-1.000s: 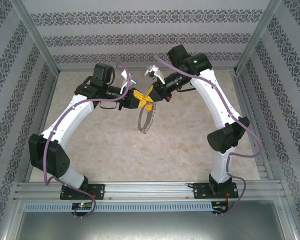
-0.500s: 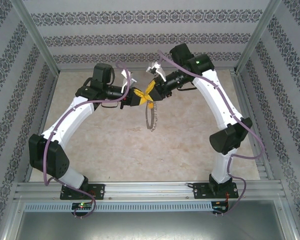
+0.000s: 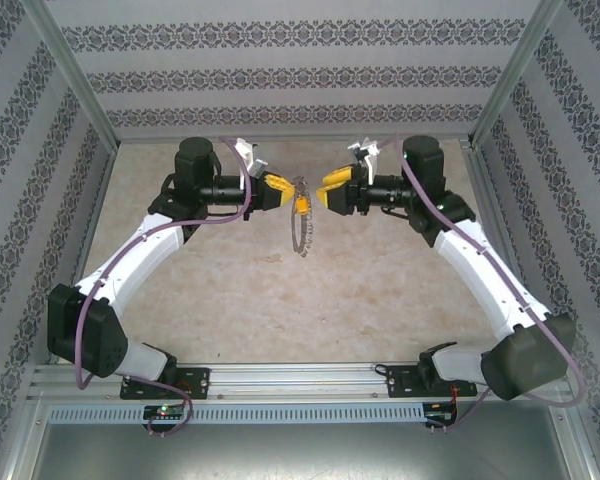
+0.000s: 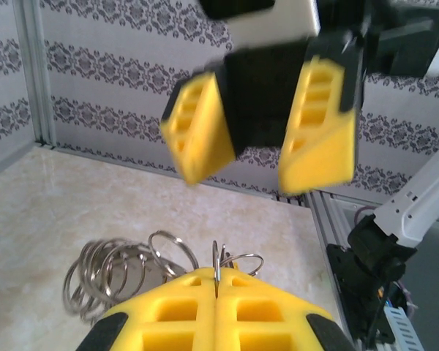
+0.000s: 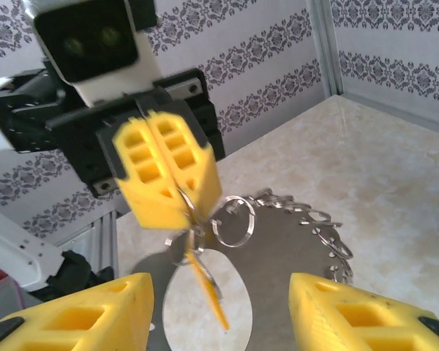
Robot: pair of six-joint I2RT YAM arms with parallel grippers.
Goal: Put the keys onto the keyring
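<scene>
Beige stone-patterned table (image 3: 210, 300) lies well below the work, which is done in mid-air, probably so that the metal can hang and turn freely. Above it the left gripper (image 3: 283, 190) points toward the right one with its yellow fingers pressed together, pinching the top edge of the keyring (image 3: 300, 232). Held this way, the ring dangles edge-on beneath the fingertips with its fringe of small silvery pieces clear of the table. The right gripper (image 3: 324, 190) faces it just beside the ring, fingers spread and holding nothing, which reads as a release or a pause before a new grip. The key (image 5: 205, 289), orange and far smaller than the ring, hangs blade-down right under the left fingertips. It looks threaded on there, though whether it sits fully on the ring I cannot tell.
</scene>
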